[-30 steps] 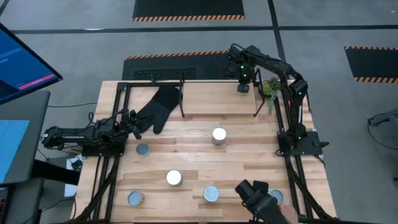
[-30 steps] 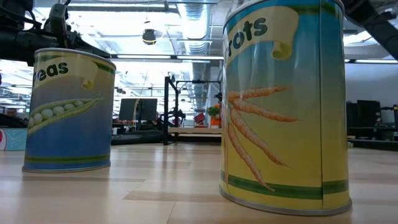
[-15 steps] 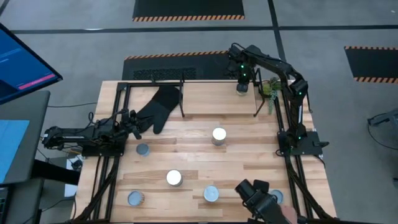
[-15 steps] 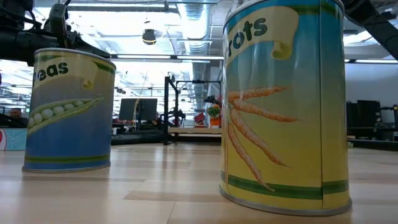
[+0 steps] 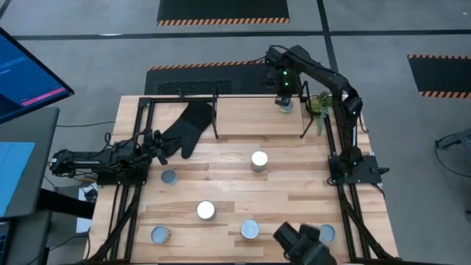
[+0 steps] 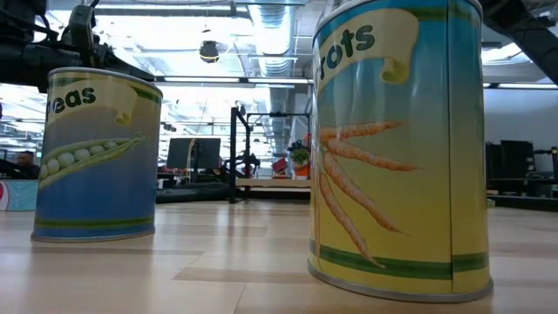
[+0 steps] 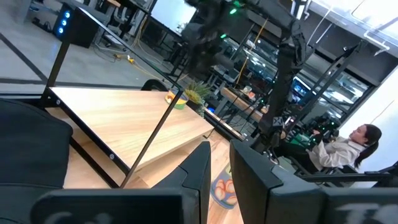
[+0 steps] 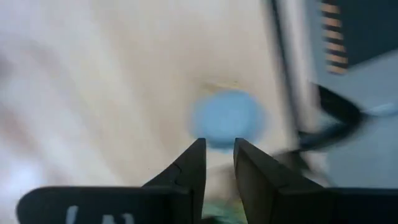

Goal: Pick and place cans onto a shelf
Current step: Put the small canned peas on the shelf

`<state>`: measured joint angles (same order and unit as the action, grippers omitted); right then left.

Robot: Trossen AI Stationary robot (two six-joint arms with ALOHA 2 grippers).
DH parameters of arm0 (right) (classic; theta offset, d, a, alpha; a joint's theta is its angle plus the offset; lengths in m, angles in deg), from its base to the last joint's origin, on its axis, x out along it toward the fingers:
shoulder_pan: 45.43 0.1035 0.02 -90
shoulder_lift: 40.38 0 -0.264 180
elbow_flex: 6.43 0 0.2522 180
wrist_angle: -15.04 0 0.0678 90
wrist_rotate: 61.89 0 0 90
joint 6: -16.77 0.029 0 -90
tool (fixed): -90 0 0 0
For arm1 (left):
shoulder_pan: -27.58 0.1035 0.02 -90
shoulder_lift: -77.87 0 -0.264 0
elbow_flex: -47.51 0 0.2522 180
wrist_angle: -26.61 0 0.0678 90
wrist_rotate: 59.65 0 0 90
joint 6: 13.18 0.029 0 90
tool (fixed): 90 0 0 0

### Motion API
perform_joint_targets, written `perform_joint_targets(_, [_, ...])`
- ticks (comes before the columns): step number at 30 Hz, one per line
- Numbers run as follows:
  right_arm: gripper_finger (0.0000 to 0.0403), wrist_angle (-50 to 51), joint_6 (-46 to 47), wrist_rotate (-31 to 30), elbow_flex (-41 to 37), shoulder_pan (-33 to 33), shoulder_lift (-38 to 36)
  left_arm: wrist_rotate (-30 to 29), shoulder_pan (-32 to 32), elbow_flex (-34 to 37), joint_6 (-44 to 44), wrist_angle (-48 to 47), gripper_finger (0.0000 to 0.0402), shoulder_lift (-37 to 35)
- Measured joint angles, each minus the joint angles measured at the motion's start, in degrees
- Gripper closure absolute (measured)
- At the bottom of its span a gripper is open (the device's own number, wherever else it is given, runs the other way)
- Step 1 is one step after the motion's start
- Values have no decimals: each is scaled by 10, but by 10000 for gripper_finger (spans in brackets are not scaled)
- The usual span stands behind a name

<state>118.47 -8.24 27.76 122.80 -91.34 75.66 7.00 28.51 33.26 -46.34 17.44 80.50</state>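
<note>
High view: right gripper fingers parted above a can on the shelf

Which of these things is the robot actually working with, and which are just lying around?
Part of the job:
shelf
can on the shelf
six loose cans on the tabletop

Just lying about:
black oven mitt
small green plant
blue screen

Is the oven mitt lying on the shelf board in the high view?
No, the mitt lies on the tabletop beside the shelf, left of its board.
</note>
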Motion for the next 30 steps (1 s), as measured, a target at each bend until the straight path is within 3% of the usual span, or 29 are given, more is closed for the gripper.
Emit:
perform_joint_targets(5, [295, -23, 201, 134, 11, 54, -66, 0, 0, 0, 1, 0, 352, 0])
perform_joint_targets(12, [294, -33, 394, 137, 11, 185, -146, 0, 0, 0, 6, 0, 352, 0])
perform_joint_targets(25, [294, 4, 743, -52, 3, 537, -204, 13, 0, 0, -6, 0, 352, 0])
perform_joint_targets(30, [296, 4, 904, -70, -67, 650, -199, 14, 0, 0, -7, -1, 352, 0])
